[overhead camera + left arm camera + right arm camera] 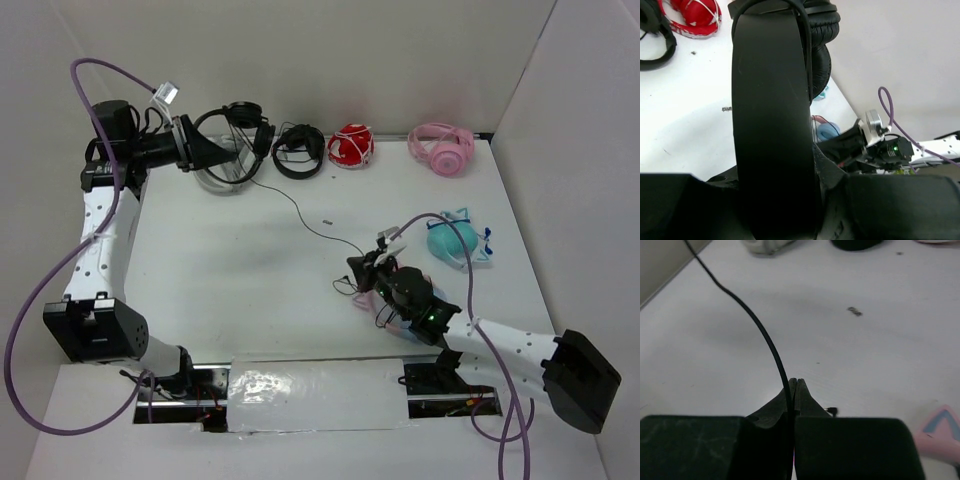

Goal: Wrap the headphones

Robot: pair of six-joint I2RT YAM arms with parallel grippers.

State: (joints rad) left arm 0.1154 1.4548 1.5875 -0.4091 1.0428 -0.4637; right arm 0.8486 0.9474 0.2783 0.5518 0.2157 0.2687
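Observation:
The headphones [238, 128] are black, with a thin headband and two round ear cups, and are held up at the far left. My left gripper [203, 152] is shut on the headband [772, 110]; the ear cups [822, 35] hang beyond it. The thin black cord [300, 212] runs from the cups across the table to my right gripper [362, 268]. The right gripper [794, 383] is shut on the cord [762, 332] low over the table, right of centre.
Along the back wall lie a chunkier black pair [298, 152], a red pair [350, 146] and a pink pair [442, 148]. A teal cat-ear pair [455, 242] lies right of my right gripper. A white pair [225, 180] lies under the left gripper. A small scrap [326, 221] lies mid-table.

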